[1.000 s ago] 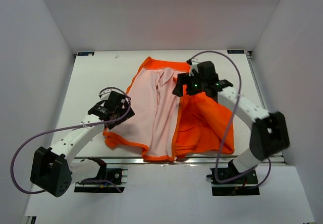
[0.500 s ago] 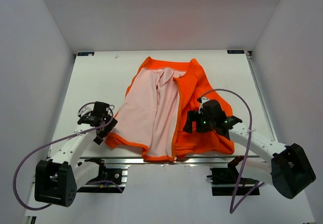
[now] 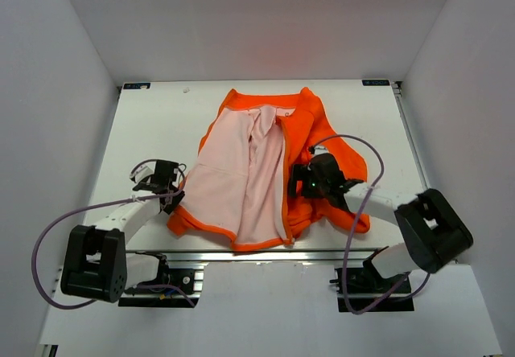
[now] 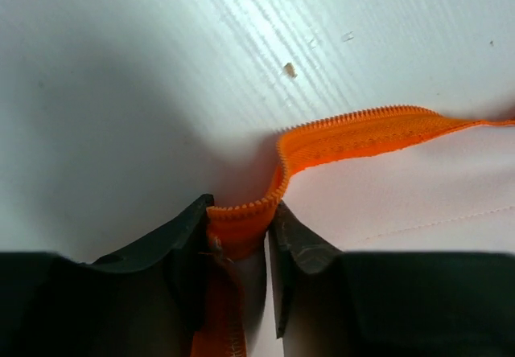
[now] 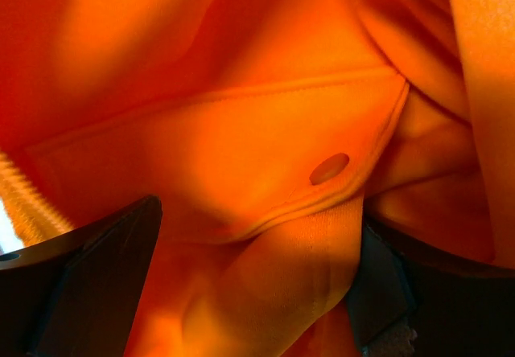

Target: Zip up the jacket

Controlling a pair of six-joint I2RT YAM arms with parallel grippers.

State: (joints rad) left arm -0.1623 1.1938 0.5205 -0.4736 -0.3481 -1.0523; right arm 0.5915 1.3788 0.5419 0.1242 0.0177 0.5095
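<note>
The orange jacket (image 3: 330,132) lies open on the table, its left panel turned out to show pink lining (image 3: 233,180). My left gripper (image 3: 174,194) is at that panel's lower left corner. In the left wrist view my left gripper (image 4: 240,212) is shut on the orange toothed zipper edge (image 4: 354,136), which curls up between the fingers. My right gripper (image 3: 296,186) rests low on the orange right panel beside the centre opening. In the right wrist view my right gripper (image 5: 253,228) stands open, a raised fold of fabric between its fingers below a pocket flap (image 5: 241,148) with a snap (image 5: 329,168).
The white table (image 3: 145,124) is walled in white at the back and both sides. A metal rail (image 3: 257,254) runs along the near edge below the jacket's hem. A small crumb (image 4: 289,69) lies on the table beyond the left fingers.
My left gripper came in to the jacket's lower left corner and closed on the zipper edge. My right arm swung from the collar down to the lower right panel, bunching the fabric there.
</note>
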